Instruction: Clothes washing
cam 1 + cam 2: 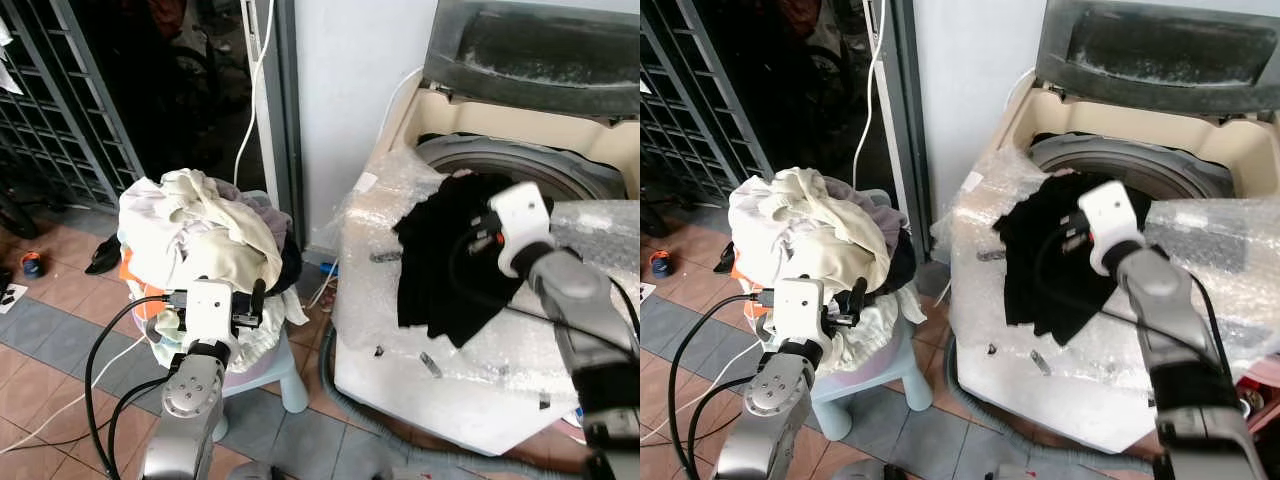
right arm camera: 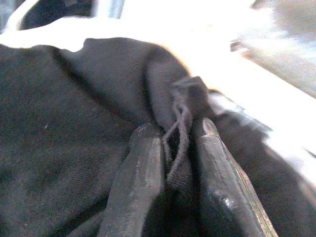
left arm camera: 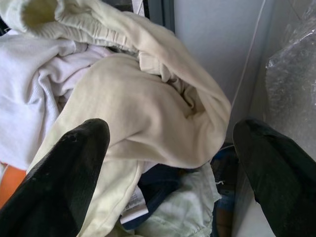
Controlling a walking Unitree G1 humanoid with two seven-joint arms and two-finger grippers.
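tiled floor (image 1: 60, 300) (grey wall (image 1: 350, 90))

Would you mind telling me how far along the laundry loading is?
Early on. The washing machine lid is up. In hand: the right gripper, jaws shut on a black garment draped over the machine's front edge. Left: the heaped laundry basket, where the open left gripper faces a cream garment.

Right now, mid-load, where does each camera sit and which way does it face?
Left eye view: on the head, looking forward and down at the laundry pile, the washing machine and both silver arms.
Right eye view: the same scene from the stereo camera's other eye.
Left wrist view: looks along the open left hand at a cream garment on the pile.
Right wrist view: looks along the right hand, shut on the black garment.
Shared: the black garment shows in the eye and right wrist views.
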